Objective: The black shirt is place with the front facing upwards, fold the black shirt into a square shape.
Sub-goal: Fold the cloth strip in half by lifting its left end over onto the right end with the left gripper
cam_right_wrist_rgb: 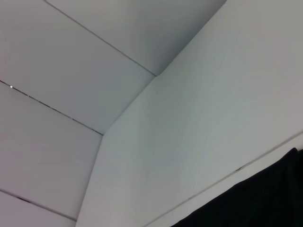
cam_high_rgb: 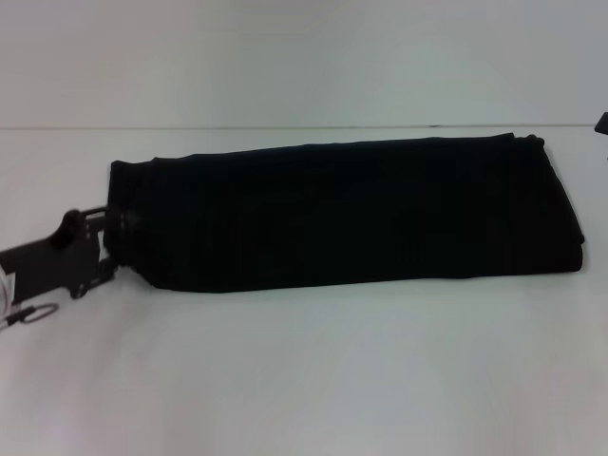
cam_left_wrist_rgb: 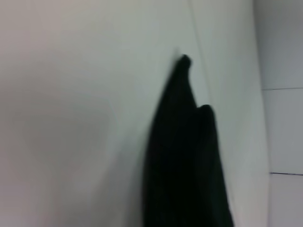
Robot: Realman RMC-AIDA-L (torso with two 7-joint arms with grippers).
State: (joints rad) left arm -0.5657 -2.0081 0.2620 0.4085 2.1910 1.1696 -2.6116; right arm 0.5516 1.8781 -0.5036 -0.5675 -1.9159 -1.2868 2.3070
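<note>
**Black shirt lies as a long folded band; left gripper at its left end**

You have the white table (cam_high_rgb: 304, 380) filling most of the head view, with a pale wall behind it. Across the table's middle lies the black shirt (cam_high_rgb: 342, 214), folded into a long band that runs from left to right, its right end a little farther back than its left. No lettering or neck label shows on the side that faces up. In the left wrist view the black shirt (cam_left_wrist_rgb: 184, 165) shows as a dark folded mass narrowing to a small tip on the white surface; in the right wrist view only one corner of the black shirt (cam_right_wrist_rgb: 255, 203) shows, lying on the table beside the wall panels.

Your left gripper (cam_high_rgb: 122, 226) comes in low from the left edge and meets the shirt's left end. Its dark tips merge with the black cloth there, but the fingers are partly open, not pinched shut on the fabric.

Your right gripper (cam_high_rgb: 601, 123) shows only as a small dark sliver at the right edge, apart from the shirt; its fingers cannot be made out.
</note>
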